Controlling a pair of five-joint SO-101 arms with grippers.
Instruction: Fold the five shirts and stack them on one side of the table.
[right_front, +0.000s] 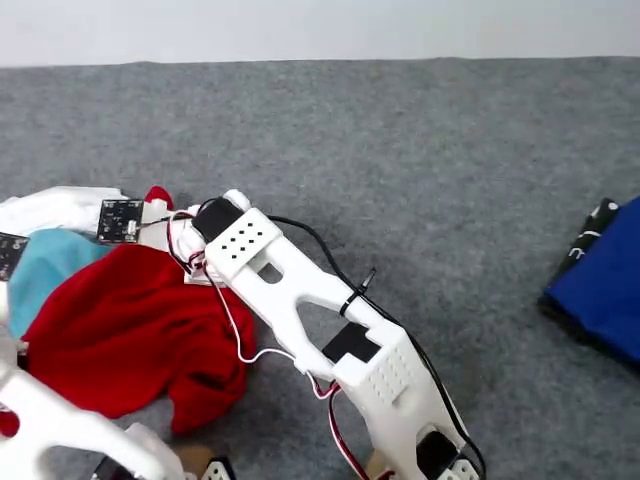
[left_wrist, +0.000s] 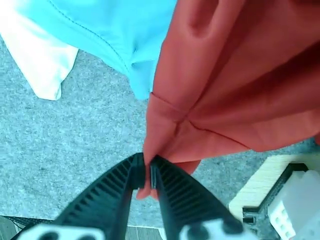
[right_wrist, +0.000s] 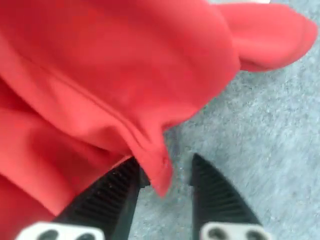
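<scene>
While left fingers (left_wrist: 117, 187) pinch red shirt (left_wrist: 240, 90) hem, right fingers (right_wrist: 215, 195) gape around fold

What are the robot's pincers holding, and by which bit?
The left pincer pinches the red shirt by a hem corner. The right pincer is open, gripping nothing.

High camera fixed off the arms, looking down at a slant across the grey table (right_front: 450, 150) to a pale wall (right_front: 320, 25) at the far edge; arms enter from the near side. Left wrist camera sights along the left gripper (left_wrist: 145, 172), close over cloth. Right wrist camera sights along the right gripper (right_wrist: 165, 167), closer yet; all three views share the red shirt (right_front: 120, 330) and the table.
</scene>
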